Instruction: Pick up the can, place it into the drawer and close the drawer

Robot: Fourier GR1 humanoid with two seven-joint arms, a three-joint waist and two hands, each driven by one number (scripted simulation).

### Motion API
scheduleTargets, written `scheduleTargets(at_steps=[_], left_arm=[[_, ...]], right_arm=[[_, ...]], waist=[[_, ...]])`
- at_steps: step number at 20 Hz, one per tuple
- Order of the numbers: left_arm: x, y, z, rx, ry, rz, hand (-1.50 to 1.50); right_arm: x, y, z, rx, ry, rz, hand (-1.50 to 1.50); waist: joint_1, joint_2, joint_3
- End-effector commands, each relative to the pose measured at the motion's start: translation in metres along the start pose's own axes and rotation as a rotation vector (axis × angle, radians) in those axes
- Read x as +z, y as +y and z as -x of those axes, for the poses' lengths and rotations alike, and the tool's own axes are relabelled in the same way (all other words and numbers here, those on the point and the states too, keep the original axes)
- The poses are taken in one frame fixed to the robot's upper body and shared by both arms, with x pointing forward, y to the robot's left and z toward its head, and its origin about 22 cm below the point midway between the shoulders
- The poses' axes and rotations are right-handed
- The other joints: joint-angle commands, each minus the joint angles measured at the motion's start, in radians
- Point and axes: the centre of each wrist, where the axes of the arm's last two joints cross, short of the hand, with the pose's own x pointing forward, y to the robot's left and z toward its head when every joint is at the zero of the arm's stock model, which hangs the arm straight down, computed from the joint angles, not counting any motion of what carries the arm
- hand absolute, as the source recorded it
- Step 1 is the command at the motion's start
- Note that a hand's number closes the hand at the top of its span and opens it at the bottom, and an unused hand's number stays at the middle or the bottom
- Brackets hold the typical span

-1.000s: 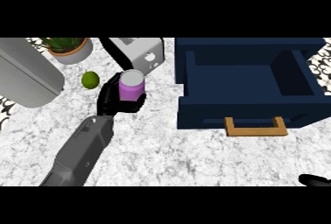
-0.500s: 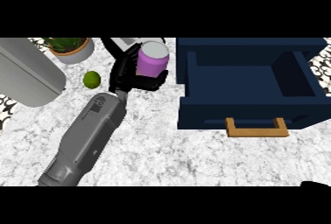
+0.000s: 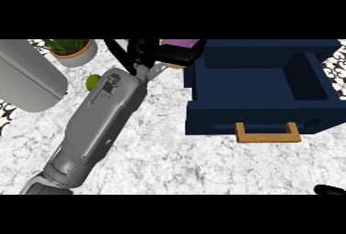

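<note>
Moved up and rightward since before: left hand (image 3: pixel 157 55), clenched around one purple can (image 3: pixel 180 44), now beside one open blue drawer (image 3: pixel 260 87). Right hand (image 3: pixel 330 190) barely visible at desk (image 3: pixel 175 160) corner, finger state impossible to tell.

White marbled counter (image 3: pixel 202 164) with a potted plant (image 3: pixel 71 50).

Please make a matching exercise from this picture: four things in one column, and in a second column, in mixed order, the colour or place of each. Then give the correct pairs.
Things:
1. can
2. drawer
3. drawer handle
4. potted plant

Descriptions:
A. dark blue, standing open
B. light brown, on the front panel
C. purple, held in the left hand
D. far left corner of the counter

Pairs: 1-C, 2-A, 3-B, 4-D
</note>
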Motion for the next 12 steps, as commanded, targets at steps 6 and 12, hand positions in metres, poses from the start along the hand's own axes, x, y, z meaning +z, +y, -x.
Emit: scheduleTargets(at_steps=[6,12], left_arm=[[-0.019,-0.066,-0.051,-0.061,0.012,0.031,1.5],[-0.037,-0.079,-0.082,-0.087,0.037,0.027,1.5]], right_arm=[[-0.014,0.01,-0.017,-0.004,-0.012,0.005,-1.5],[-0.01,0.02,-0.008,-0.009,-0.022,0.005,-1.5]], waist=[[-0.014,0.006,-0.001],[-0.019,0.009,0.0]])
